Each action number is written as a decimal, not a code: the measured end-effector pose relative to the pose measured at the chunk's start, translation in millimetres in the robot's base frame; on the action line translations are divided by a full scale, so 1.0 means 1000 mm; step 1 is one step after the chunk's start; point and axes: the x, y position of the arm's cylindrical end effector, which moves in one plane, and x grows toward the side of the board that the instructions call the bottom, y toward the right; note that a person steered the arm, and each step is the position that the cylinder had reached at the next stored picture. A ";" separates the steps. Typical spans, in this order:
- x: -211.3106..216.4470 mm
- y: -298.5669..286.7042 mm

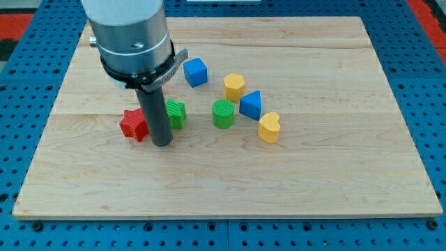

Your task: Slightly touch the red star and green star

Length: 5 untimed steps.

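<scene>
Rod tip is resting on the wooden bench between red star and green star (contact unclear) | tool: a bare rod, nothing clamping | green cylinder, blue triangle, yellow heart are sitting toward the view's right

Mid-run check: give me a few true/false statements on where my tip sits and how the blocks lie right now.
1. My tip is down between the red star and the green star. True.
2. The blue cube lies nearer the view's bottom than both stars. False: it lies nearer the view's top.
3. The yellow heart is the block farthest to the view's right. True.
4. The green cylinder is on the left of the red star. False: it is right of the green star.
</scene>
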 end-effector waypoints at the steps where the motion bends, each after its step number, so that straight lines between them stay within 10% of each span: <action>1: -0.010 0.000; 5: 0.003 0.043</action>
